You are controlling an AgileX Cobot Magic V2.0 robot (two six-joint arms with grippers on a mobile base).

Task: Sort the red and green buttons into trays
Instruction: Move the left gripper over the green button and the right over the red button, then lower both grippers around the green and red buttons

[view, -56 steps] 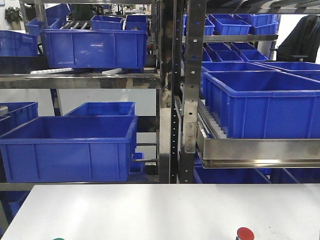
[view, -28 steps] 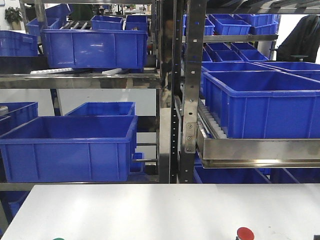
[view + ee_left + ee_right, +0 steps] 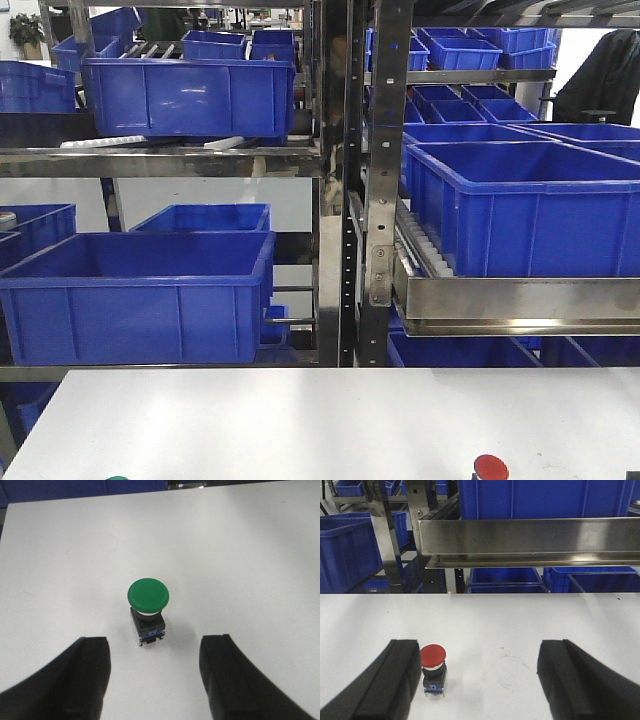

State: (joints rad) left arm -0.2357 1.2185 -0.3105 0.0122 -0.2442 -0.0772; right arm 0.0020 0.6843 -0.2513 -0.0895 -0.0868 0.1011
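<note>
Fingers (image 3: pixel 80 675) of left gripper (image 3: pixel 155 672) spread wide. Green button (image 3: pixel 148 605) upright on white table (image 3: pixel 250 555), just ahead of tips, centred on gap, untouched. Fingers (image 3: pixel 395 680) of right gripper (image 3: pixel 485 680) likewise wide. Red button (image 3: pixel 433 672) upright, hard by picture-left finger; contact cannot be told. Front view: both buttons cut by bottom edge, well apart. Beyond table: blue bins (image 3: pixel 140 300) on steel shelving (image 3: pixel 375 200).

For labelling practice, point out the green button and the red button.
green button (image 3: pixel 148 594): left wrist view, on its cap.
red button (image 3: pixel 433 655): right wrist view, on its cap.
</note>
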